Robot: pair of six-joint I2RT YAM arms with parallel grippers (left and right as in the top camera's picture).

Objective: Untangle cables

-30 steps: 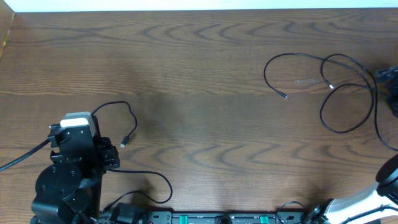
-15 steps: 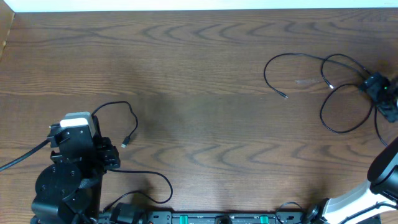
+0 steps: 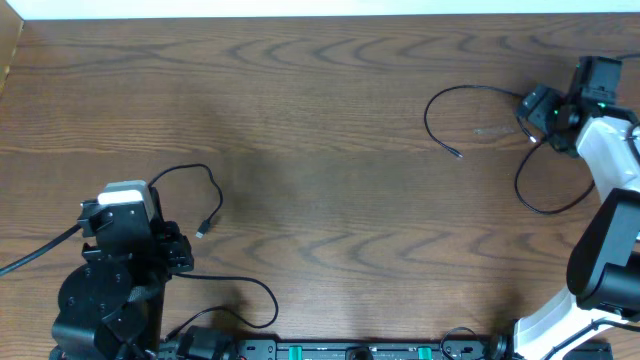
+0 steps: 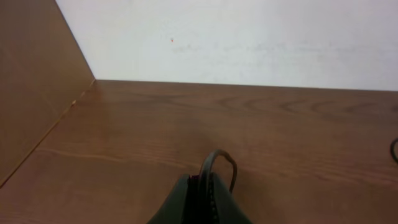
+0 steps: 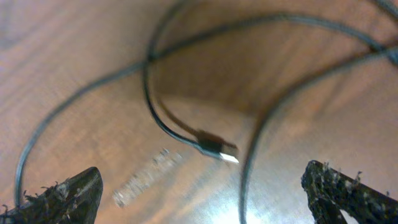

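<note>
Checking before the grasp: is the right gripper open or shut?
Open: the right gripper has fingertips far apart at the right wrist view's edges, a cable plug lying untouched between them.

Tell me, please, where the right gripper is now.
Overhead, the right gripper hovers at the table's right side over the cables; its wrist view shows a plug tip between its open fingers.

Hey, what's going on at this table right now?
A two-arm robot is sorting out thin black cables on a wooden table. The right gripper hangs open over the looped cables at the table's far right. A silvery plug tip lies between its fingers, and nothing is gripped yet. The left gripper sits at the front left with its fingers closed, right by another cable. Whether it pinches that one is unclear.
</note>
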